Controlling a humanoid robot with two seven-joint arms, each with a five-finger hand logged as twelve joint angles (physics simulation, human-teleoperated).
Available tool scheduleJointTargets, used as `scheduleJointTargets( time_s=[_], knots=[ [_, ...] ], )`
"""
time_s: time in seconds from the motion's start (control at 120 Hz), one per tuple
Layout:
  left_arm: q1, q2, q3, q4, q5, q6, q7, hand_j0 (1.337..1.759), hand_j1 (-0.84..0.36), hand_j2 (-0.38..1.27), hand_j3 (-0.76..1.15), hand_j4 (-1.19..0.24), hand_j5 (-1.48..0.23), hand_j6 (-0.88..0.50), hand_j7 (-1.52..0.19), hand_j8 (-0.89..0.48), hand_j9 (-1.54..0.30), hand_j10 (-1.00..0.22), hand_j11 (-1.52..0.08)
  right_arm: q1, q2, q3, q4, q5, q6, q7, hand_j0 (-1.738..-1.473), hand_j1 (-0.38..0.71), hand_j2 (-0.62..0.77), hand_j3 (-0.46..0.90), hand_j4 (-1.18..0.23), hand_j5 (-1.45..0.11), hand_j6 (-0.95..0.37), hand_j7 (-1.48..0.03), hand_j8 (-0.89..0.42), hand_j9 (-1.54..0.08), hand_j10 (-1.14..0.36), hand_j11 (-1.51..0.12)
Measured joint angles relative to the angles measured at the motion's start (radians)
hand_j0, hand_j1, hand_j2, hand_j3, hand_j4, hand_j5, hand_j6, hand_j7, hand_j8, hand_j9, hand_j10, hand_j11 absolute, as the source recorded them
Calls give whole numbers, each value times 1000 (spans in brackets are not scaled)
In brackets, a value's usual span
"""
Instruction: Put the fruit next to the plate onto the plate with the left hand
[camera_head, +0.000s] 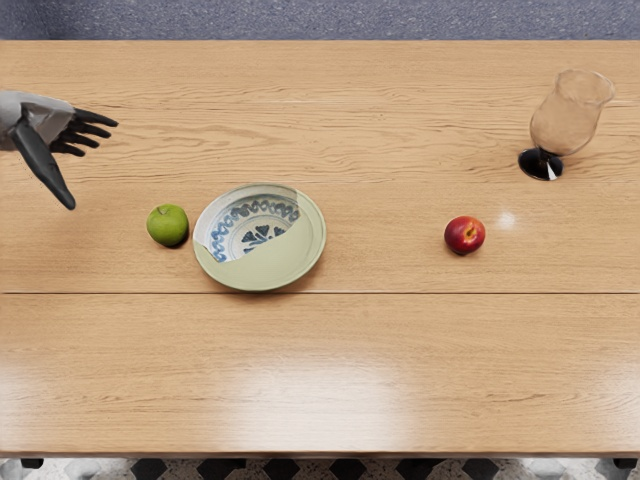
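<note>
Green apple on table, just beside plate on its left-edge side, not yet on it. Left hand near left edge — fingers spread, holding nothing, well apart from apple.

A round green apple sits on the desk with its stem dimple facing up, just beside the left rim of the plate and not touching it. The plate is shallow and pale green, with a blue-and-white pattern at its centre, and lies flat.
</note>
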Motion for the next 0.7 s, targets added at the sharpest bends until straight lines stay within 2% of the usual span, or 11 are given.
scheduleJointTargets(
  time_s=[0.3,0.425,0.5,0.558,0.608,0.7],
  knots=[
    [1,1,-30,2,26,0,13,1658,349,0,0,-1,0,-1,0,-1,0,-1,0,0,0,1,-1,0,0,0,-1658,-322,-5,0,-22,-29,-22,-29,-22,-29,-22,-29],
    [-27,-10,-34,12,55,0,74,1658,349,0,0,-1,0,-2,0,-1,0,-1,0,0,0,1,-1,0,0,0,-1658,-322,-5,0,-22,-29,-22,-29,-22,-29,-22,-29],
    [-103,-172,-9,14,75,0,91,1658,349,1,0,-1,0,-1,0,-1,0,-1,0,0,0,1,-1,0,0,0,-1658,-322,-5,0,-22,-29,-22,-29,-22,-29,-22,-29],
    [-164,-332,76,15,80,0,99,1658,349,0,0,-1,0,-1,0,-1,0,0,0,0,0,1,-1,0,0,0,-1658,-322,-5,0,-22,-29,-22,-29,-22,-29,-22,-29],
    [-206,-401,154,15,81,0,102,1658,349,0,0,-1,0,-1,0,-1,0,0,0,0,0,1,-1,0,0,0,-1658,-322,-5,0,-22,-29,-22,-29,-22,-29,-22,-29],
    [-215,-517,277,13,57,0,106,1658,348,0,0,0,0,-1,0,0,0,0,0,0,0,1,-1,0,0,0,-1658,-322,-5,0,-22,-29,-22,-29,-22,-29,-22,-29]
  ],
)
